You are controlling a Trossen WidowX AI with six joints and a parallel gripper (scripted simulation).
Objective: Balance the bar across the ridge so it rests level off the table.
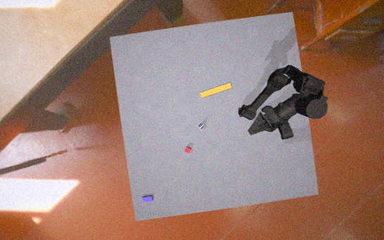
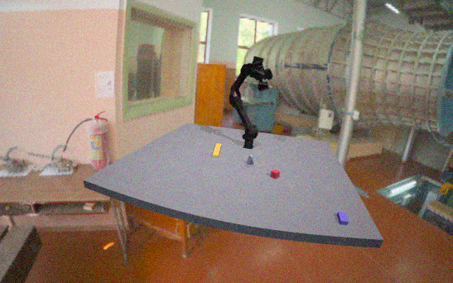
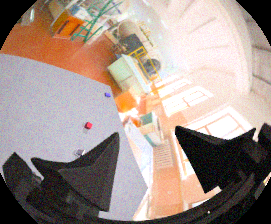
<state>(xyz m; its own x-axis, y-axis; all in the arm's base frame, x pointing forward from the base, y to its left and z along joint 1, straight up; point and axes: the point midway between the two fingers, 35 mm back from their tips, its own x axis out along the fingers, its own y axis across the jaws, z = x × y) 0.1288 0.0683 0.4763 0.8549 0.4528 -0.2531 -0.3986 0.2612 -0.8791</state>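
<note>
Red cube point(image 1: 187, 149) point(image 2: 275, 174) point(image 3: 88, 125): on the counter point(image 1: 161, 63) point(image 2: 173, 182) point(image 3: 46, 100), inward from all edges. Blue-violet block point(image 1: 147, 198) point(image 2: 342, 218) point(image 3: 107, 94): small, oblong, lying near one corner of the counter, the near right one in the exterior view; well apart from the cube. Off the counter, exterior view: red fire extinguisher point(image 2: 98, 142) upright past the left edge, by a pink wall point(image 2: 45, 74); brown desk point(image 2: 32, 190) there too, two metal devices on it. Beyond the far edge, orange cabinet point(image 2: 210, 94). Past the right edge, pale upright pole point(image 2: 352, 87); huge ribbed cylinder point(image 2: 388, 74) behind.
</note>
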